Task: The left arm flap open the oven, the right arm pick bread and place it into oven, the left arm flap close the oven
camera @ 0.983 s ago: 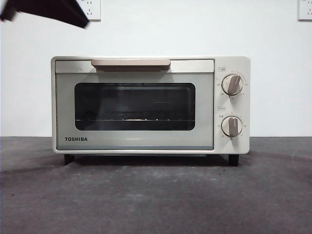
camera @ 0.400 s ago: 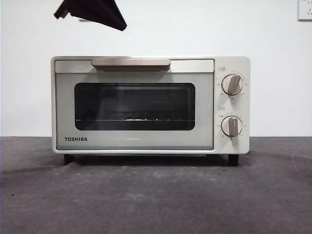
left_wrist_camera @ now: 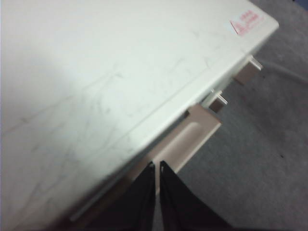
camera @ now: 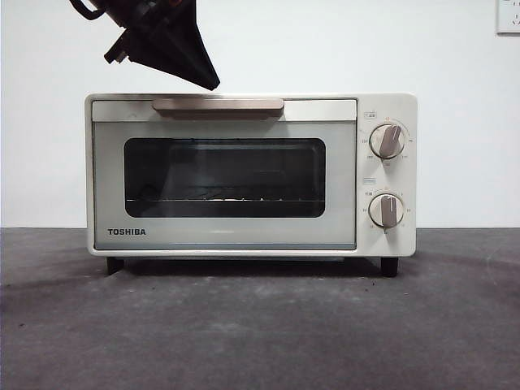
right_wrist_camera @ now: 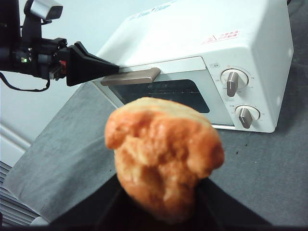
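Dark grey table under a plain white wall, with a socket at its upper corner. Nearest, well short of the oven and raised above the table: bread, golden-orange and lumpy, pinched between the jaws of the right gripper. Further back, standing mid-table on black feet: oven, door shut, rack behind the dark glass, two knobs beside it; poised just above the middle of the beige handle: left gripper, jaws pressed together to a thin slit, tip aimed at the handle, contact not discernible.
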Controlling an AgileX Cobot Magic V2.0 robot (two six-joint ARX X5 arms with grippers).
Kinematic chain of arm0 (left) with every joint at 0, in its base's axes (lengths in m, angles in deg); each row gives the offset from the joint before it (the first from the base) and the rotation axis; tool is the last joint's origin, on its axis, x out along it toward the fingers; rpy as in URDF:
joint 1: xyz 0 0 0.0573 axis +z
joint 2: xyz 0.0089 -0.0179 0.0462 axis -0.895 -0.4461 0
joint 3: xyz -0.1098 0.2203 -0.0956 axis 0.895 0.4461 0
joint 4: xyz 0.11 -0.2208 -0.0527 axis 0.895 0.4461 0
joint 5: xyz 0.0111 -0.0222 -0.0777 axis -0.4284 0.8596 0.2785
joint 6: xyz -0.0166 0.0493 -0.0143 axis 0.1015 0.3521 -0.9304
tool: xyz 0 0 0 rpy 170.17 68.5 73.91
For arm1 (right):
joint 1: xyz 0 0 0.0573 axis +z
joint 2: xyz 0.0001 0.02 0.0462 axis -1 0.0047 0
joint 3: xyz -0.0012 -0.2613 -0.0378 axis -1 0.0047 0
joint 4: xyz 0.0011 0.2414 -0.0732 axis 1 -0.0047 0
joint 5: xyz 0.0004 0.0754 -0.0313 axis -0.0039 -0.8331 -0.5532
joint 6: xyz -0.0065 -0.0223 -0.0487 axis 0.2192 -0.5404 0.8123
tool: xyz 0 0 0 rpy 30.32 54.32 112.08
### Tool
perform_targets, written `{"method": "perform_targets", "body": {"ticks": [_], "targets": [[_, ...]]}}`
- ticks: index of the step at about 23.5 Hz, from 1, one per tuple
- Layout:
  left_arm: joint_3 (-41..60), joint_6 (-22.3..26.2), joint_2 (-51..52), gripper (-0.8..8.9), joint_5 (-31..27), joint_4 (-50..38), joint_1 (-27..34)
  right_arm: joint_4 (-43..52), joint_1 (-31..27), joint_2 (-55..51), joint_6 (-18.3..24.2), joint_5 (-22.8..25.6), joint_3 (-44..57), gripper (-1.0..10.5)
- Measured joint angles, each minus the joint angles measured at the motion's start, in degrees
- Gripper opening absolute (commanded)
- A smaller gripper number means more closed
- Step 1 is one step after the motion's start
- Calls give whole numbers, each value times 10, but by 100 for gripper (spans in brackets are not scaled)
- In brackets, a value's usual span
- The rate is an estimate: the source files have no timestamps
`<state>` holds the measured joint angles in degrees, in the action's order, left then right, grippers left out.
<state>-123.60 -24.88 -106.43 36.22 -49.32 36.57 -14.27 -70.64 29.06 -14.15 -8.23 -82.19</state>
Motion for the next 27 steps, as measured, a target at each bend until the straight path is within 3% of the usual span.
{"method": "perform_targets", "body": {"ticks": [16,27], "targets": [[-1,22,-18,16,-23,-2,-3,0,0,0,0,0,0,136],[-13,42,-19,16,-20,47,-14,0,0,0,0,0,0,136]]}}
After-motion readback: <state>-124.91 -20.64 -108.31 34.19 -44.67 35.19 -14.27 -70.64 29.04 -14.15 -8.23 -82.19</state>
